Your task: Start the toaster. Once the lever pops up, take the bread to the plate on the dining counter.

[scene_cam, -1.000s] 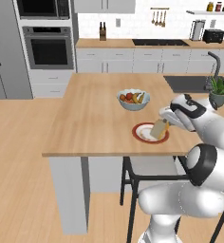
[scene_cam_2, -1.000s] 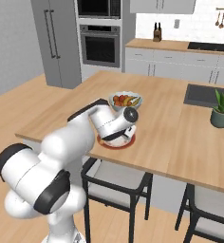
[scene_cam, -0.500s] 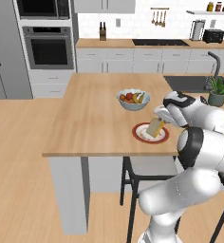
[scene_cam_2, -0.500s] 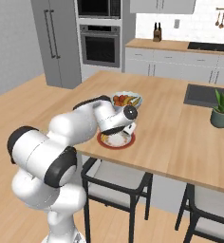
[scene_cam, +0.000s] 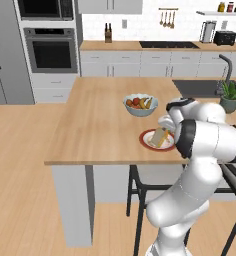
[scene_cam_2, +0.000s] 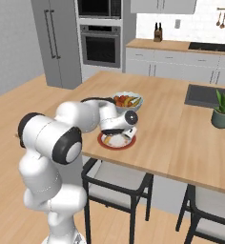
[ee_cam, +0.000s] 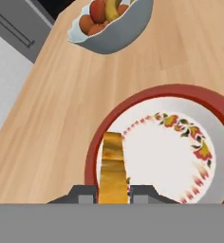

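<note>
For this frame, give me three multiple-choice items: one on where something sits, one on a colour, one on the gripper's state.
1. Where is the bowl of fruit?
A. on the dining counter, beyond the plate
B. on a stool
C. inside the oven

2. What colour is the plate's rim?
A. blue
B. red
C. green

3. What is the gripper doing?
A. open above the bowl
B. shut on nothing
C. shut on the bread over the plate

Answers: 1 A, the bowl stands on the wooden top past the plate. 2 B, the hand view shows a red band round the pale centre. 3 C, the slice stands edge-on between the fingertips above the plate.
</note>
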